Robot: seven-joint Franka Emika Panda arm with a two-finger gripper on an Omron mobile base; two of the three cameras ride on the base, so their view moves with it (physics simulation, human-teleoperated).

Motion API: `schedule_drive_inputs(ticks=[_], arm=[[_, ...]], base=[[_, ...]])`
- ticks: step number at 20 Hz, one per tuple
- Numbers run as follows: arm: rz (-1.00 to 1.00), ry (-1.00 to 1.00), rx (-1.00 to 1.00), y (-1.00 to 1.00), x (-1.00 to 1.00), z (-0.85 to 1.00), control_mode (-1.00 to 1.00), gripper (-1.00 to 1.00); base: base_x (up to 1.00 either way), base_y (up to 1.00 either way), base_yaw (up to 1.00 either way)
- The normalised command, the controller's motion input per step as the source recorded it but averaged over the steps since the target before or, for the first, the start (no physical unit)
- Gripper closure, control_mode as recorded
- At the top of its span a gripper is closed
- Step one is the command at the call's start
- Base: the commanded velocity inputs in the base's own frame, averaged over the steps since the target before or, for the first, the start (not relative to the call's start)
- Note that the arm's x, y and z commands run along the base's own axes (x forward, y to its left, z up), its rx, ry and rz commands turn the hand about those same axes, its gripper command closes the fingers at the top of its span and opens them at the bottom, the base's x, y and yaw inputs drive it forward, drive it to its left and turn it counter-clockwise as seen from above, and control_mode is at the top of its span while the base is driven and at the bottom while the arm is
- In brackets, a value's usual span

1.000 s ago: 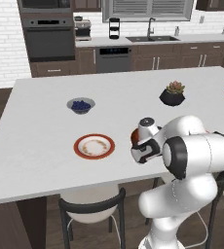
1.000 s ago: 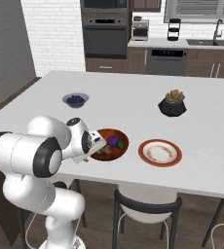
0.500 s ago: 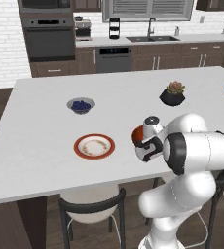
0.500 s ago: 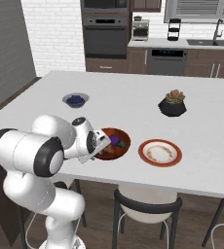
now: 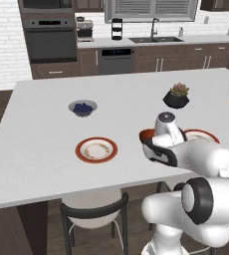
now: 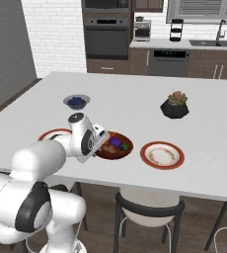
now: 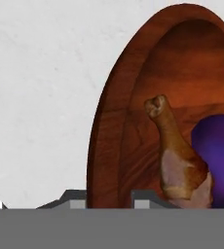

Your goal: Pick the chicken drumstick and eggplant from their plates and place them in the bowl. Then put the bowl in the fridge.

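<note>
The reddish-brown bowl (image 6: 120, 150) sits near the front edge of the white island, between the two red-rimmed plates (image 6: 144, 154) (image 6: 49, 134). In it lie the purple eggplant (image 7: 218, 160) and the golden-brown chicken drumstick (image 7: 175, 151). My gripper (image 7: 109, 197) is down at the bowl's near rim (image 7: 106, 146), one fingertip on each side of the rim and pressed against it. From the left base camera, the hand covers most of the bowl (image 5: 145, 134), and both plates (image 5: 79, 149) (image 5: 213, 137) lie bare. The fridge is out of view.
A small grey bowl of blue berries (image 5: 82, 107) and a potted succulent (image 5: 176, 97) stand further back on the island. Stools (image 6: 147, 212) stand under its front edge. A dark wall oven (image 5: 52, 42) and a sink counter line the back wall.
The hand has risen a little, still at the bowl's near rim. The plates have stayed in place, but the bowl has shifted and tilted, its food with it.
</note>
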Motion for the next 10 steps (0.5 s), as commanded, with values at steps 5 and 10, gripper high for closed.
schedule_drive_inputs(ticks=[5,10], arm=[[0.19,-0.01,0.0,0.0,-0.7,0.87,-1.0,1.0],[0.23,-0.08,-0.03,0.0,-1.0,0.89,-1.0,1.0]], base=[[0.0,0.0,0.0],[0.0,0.0,0.0]])
